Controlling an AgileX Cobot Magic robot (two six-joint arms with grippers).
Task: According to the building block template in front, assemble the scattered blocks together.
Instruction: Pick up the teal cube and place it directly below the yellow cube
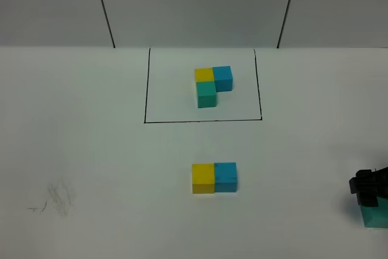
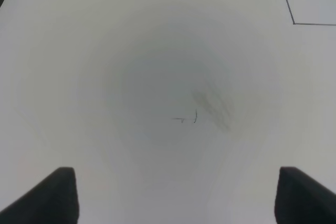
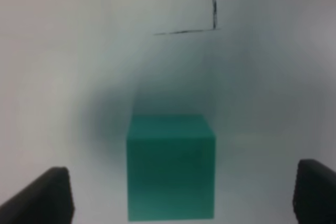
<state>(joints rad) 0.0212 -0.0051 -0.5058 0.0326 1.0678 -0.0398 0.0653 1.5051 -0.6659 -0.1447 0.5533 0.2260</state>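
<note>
— Looking for the building block template (image 1: 206,92): where does it sit?

— Midway along the far edge of the counter (image 1: 85,150), inside a thin black-line rectangle (image 1: 203,121). It is an L of three touching cubes: yellow at the bend, blue on its right, teal-green on its near side.

— And the scattered blocks?

— The loose yellow cube (image 1: 203,178) and the loose blue cube (image 1: 225,176) stand side by side and touching, yellow on the left. They sit between the rectangle and the counter's near edge. The loose teal-green cube (image 3: 170,166) stands well apart from them, by the right edge, close to the near right corner.

— What about the right claw?

— The right claw (image 3: 184,167) hangs over that teal-green cube, spread, with a finger (image 3: 44,198) on either side. Counter shows between each finger and the cube, so it pinches nothing. In the high view it covers the cube's far part.

— And the left claw?

— The left claw (image 2: 176,171) is spread wide too, holding nothing, facing a faint pencil smudge (image 2: 210,106) toward the near left corner of the counter. One corner of the black rectangle shows in its wrist view.
</note>
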